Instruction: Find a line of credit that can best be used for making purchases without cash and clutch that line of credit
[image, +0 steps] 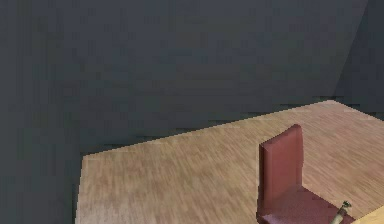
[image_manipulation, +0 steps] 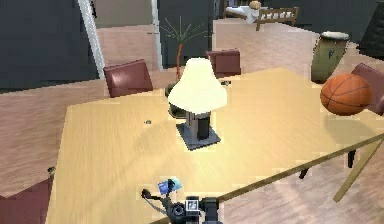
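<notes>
**Near edge, uncertain hold**

A small blue flat thing (image_manipulation: 172, 185), too tiny to identify, lies by the near edge of the light wooden tabletop (image_manipulation: 100, 150), at the dark gripper (image_manipulation: 160, 197). Whether the gripper holds anything cannot be told.

claw (image_manipulation: 157, 195): you see a small dark body with two thin dark fingers.
markers (image_manipulation: 190, 211): you can make out small white squares with black marks, just right of the claw.
arm (image_manipulation: 211, 212): you get a short, dark, square-edged bar end.
</notes>
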